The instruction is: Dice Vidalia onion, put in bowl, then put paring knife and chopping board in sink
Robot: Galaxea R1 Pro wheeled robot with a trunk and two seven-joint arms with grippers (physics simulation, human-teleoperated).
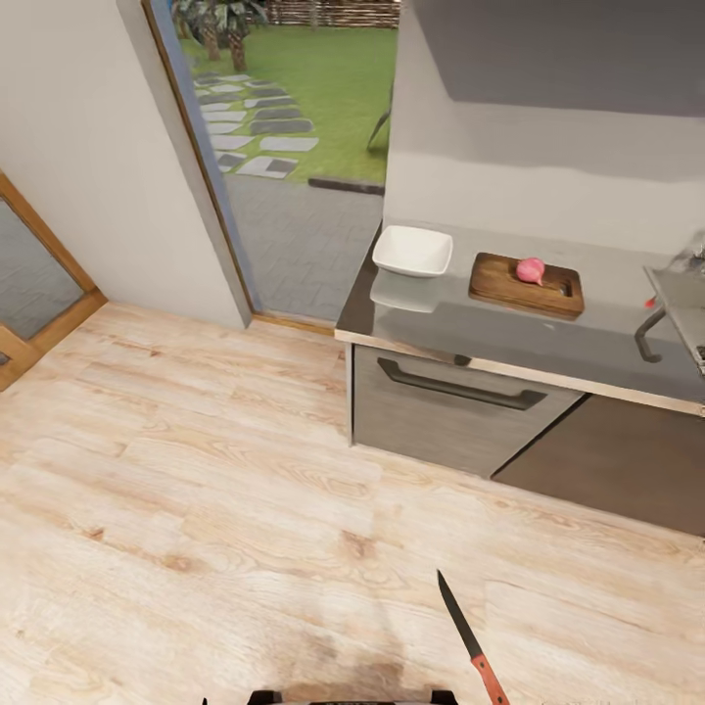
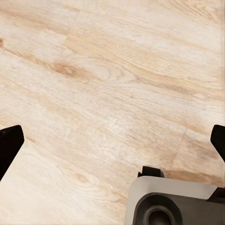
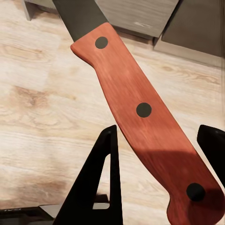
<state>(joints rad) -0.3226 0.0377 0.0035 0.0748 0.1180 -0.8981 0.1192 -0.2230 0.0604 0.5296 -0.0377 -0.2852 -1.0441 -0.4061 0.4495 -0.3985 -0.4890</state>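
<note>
Wood floor (image 2: 93,84) under spread left fingers (image 2: 9,145); paring knife (image 3: 140,112) between right fingers (image 3: 101,183).

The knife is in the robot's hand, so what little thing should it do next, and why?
Probably roll closer to the counter. The right end effector holds the knife by its red handle, blade pointing forward over the wooden floor. The onion already sits on the chopping board, beside the white bowl, but they look too far away to cut yet.
</note>
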